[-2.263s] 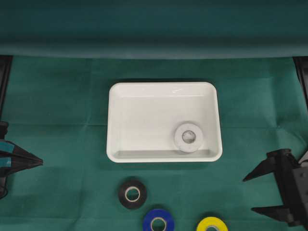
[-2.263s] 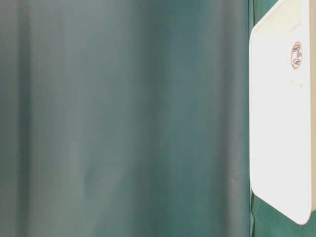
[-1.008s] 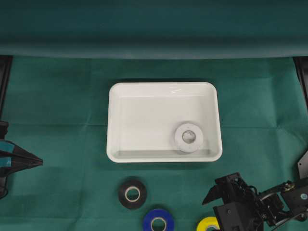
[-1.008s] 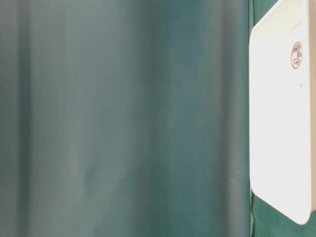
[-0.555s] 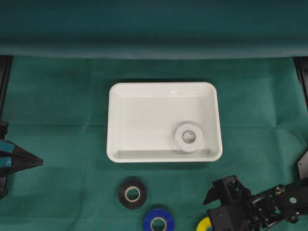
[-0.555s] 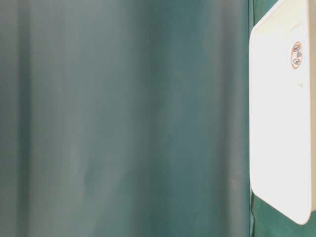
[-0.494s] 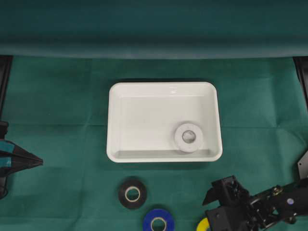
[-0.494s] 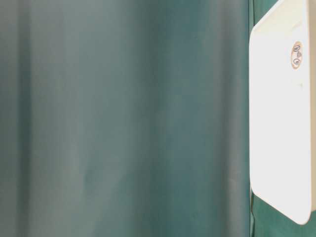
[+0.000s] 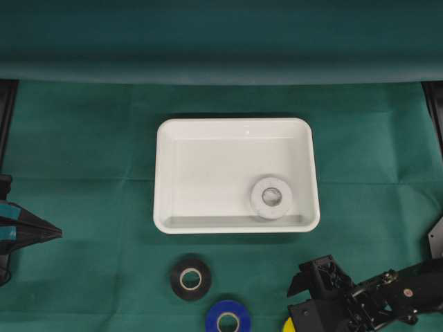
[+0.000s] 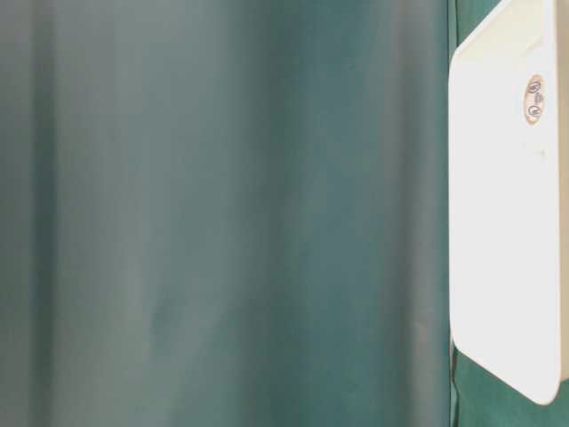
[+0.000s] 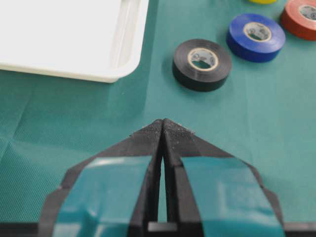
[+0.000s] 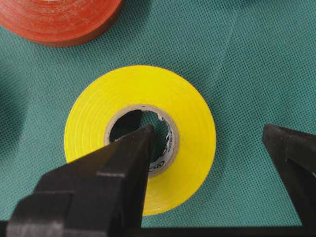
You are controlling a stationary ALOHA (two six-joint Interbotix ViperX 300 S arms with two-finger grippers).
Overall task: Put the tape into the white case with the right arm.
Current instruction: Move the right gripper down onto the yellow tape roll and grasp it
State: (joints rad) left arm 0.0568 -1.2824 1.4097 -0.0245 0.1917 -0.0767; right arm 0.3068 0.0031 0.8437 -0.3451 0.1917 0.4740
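Overhead view has the white case (image 9: 235, 175) sitting at the centre of the green table (image 9: 83, 152), and a white roll (image 9: 270, 197) already lies flat inside it, down at the case's 5 o'clock corner. At 6 o'clock from the case, a black roll (image 9: 190, 278) and a blue roll (image 9: 227, 320) rest on the cloth. The right claw (image 9: 294, 304) is low at 5 o'clock, over the yellow roll (image 9: 286, 325), of which only a sliver peeks out at the bottom edge.

From the right wrist camera, the yellow roll (image 12: 140, 138) lies flat, and the claw (image 12: 207, 143) is spread wide: one finger (image 12: 126, 163) points at the cardboard core, the other (image 12: 291, 153) stands outside the roll's rim, well clear of it. Nothing gripped. A red roll (image 12: 59, 19) sits at 11 o'clock from the yellow one.

Over at 9 o'clock, the left claw (image 11: 163, 129) has its teal-banded fingers pressed tip to tip, empty, parked at the left edge of the view, well away from the case's rim (image 11: 126, 49).
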